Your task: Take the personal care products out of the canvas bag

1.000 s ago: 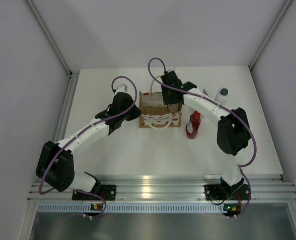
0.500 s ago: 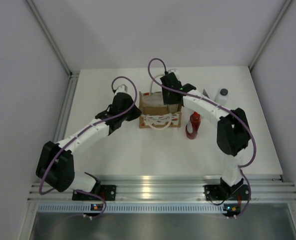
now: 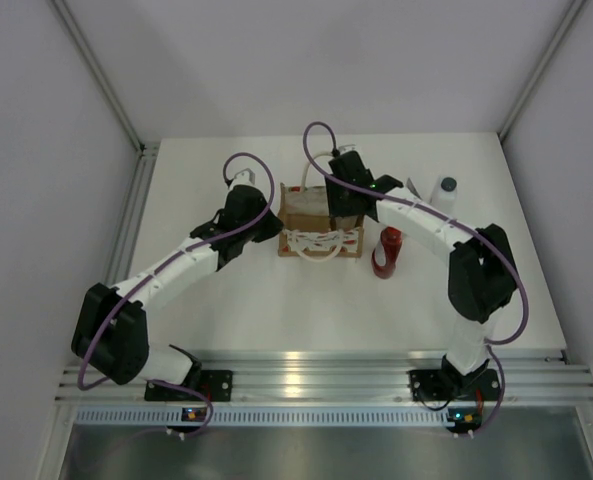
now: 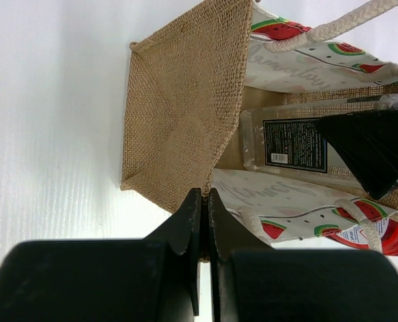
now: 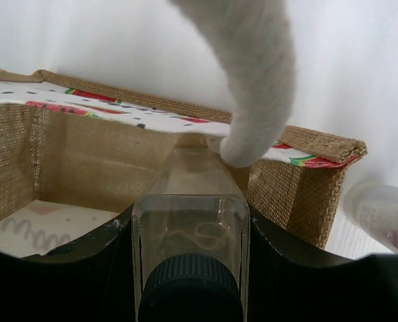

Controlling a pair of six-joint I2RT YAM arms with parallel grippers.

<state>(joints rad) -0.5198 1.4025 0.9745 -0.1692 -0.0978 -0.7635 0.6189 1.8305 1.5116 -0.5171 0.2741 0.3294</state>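
Right claw (image 5: 188,268) pinches a clear bottle (image 5: 190,228) with a dark cap, inside the canvas bag (image 4: 185,114). It looks rigid, light and slick, so gripping near the shoulders seems safest. Left claw (image 4: 204,221), pressed together, pins the soft bag's edge.
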